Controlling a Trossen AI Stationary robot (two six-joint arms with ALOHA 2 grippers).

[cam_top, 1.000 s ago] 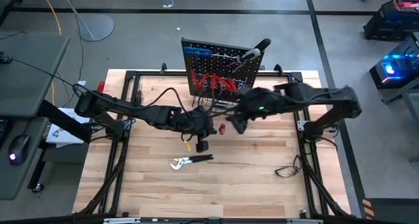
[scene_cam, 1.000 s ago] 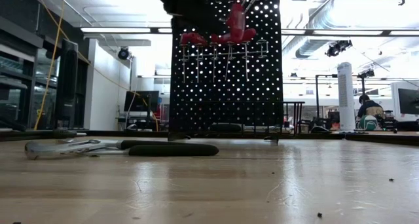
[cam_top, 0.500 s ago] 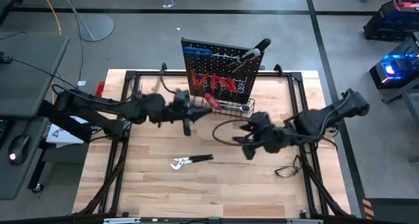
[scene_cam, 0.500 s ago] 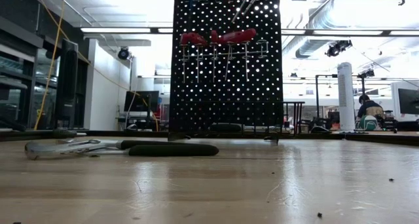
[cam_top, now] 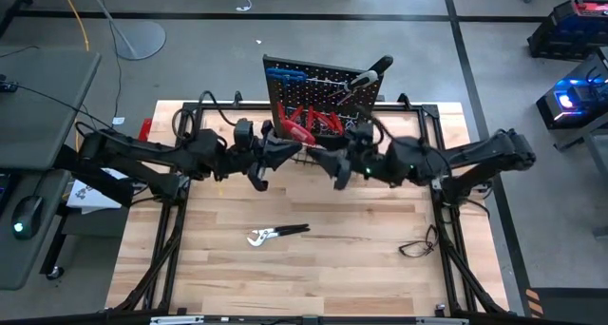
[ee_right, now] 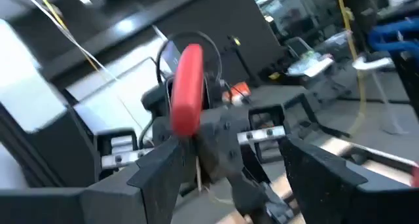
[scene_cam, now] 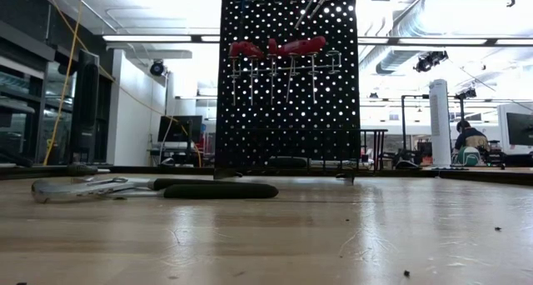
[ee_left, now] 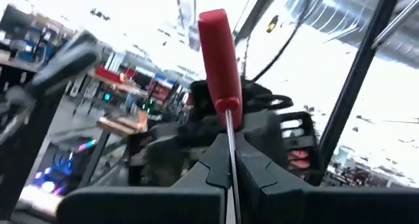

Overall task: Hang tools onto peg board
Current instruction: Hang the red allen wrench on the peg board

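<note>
Both arms reach level toward bench centre, the left pincer (cam_top: 269, 152) clenched on a red-handled screwdriver (ee_left: 219, 60) facing the spread, empty right pincer (cam_top: 334, 163), the peg board (cam_top: 318, 99) at twelve o'clock.

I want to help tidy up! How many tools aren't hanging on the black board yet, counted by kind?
Red-handled screwdriver with thin metal shaft, gripped in the left pincer: 1
Silver pliers with black handles, lying on the wooden table: 1
Total: 2
</note>
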